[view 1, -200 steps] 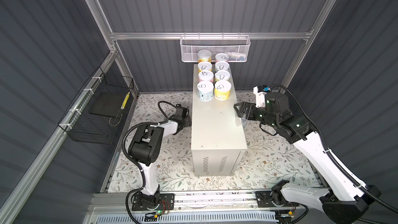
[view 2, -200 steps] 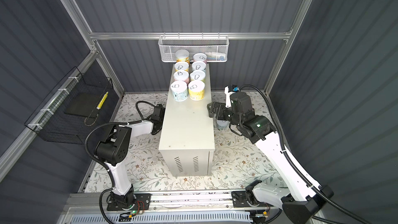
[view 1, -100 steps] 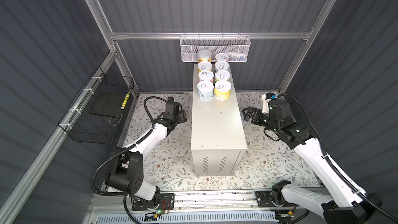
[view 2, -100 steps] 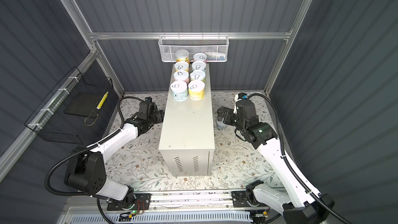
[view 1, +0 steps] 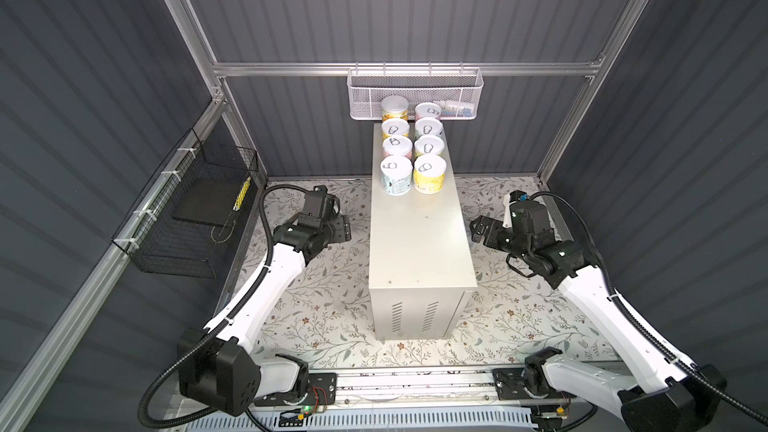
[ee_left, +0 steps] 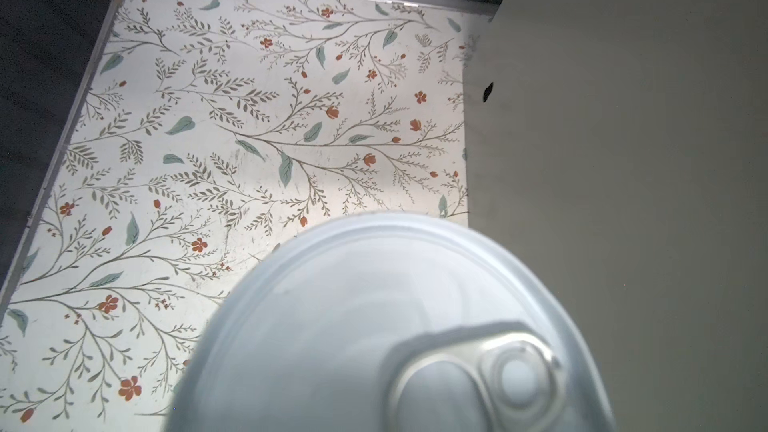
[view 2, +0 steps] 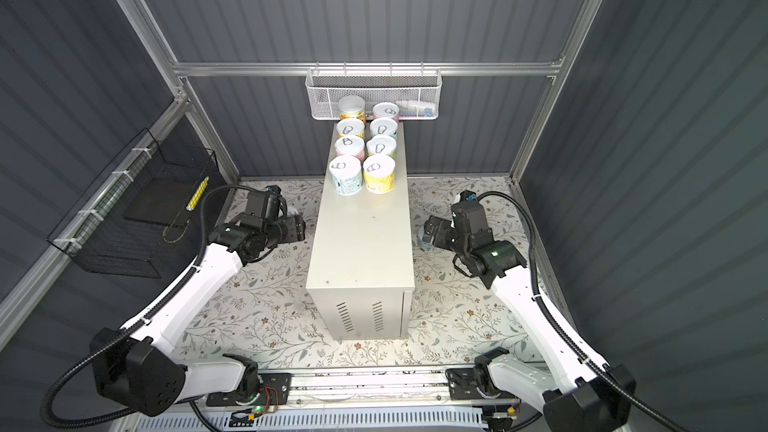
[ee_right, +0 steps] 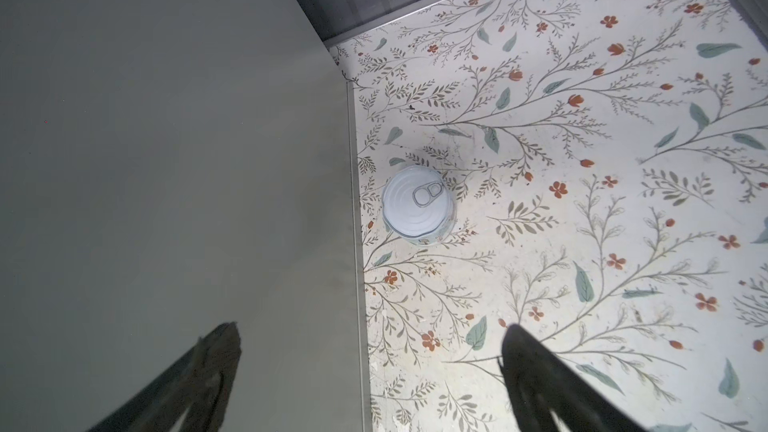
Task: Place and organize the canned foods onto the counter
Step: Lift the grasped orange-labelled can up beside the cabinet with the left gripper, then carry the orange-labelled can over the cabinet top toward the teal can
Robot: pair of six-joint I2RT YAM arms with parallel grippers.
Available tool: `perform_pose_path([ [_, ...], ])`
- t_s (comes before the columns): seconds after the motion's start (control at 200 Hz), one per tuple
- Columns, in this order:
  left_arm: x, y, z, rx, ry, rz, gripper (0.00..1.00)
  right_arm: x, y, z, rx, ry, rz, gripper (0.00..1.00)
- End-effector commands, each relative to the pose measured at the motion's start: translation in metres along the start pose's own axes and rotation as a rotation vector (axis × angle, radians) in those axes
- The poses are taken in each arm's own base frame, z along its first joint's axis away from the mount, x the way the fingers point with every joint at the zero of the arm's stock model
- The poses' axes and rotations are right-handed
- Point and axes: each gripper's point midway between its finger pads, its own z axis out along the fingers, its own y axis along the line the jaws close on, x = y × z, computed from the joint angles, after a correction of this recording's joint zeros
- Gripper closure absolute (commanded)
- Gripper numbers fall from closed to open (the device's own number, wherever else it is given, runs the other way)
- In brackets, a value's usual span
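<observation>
The counter stands mid-floor, and several canned foods sit in two rows at its far end, nearest a pale blue can and a yellow can. My left gripper hovers beside the counter's left side, shut on a can whose silver pull-tab lid fills the left wrist view; its fingers are hidden there. My right gripper is open beside the counter's right side. Another can stands upright on the floor against the counter's right wall, also visible in a top view.
A white mesh basket hangs on the back rail just behind the far cans. A black wire basket hangs on the left wall. The floral floor surrounds the counter, with the arms' base rail along the front.
The left arm has unfolded and stretched out, its gripper staying beside the counter's left side with the can. The right gripper has drifted slightly right and toward the front, jaws still open.
</observation>
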Motion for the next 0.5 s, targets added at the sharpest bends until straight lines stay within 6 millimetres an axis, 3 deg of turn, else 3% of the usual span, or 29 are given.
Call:
perform_pose_path([
  [0.0,-0.037,-0.012,-0.041,0.06,-0.077,0.032,1.0,0.015,-0.011,0.001,0.023,0.033,0.027,0.01],
  [0.2,-0.072,-0.021,-0.087,0.1,-0.108,0.067,1.0,0.032,-0.017,0.005,0.018,0.055,0.035,0.01],
  [0.395,-0.1,-0.037,-0.13,0.166,-0.162,0.114,1.0,0.033,-0.015,0.008,0.015,0.073,0.029,0.01],
  [0.495,-0.102,-0.04,-0.146,0.145,-0.161,0.176,1.0,0.03,-0.015,0.008,0.016,0.069,0.029,0.01],
])
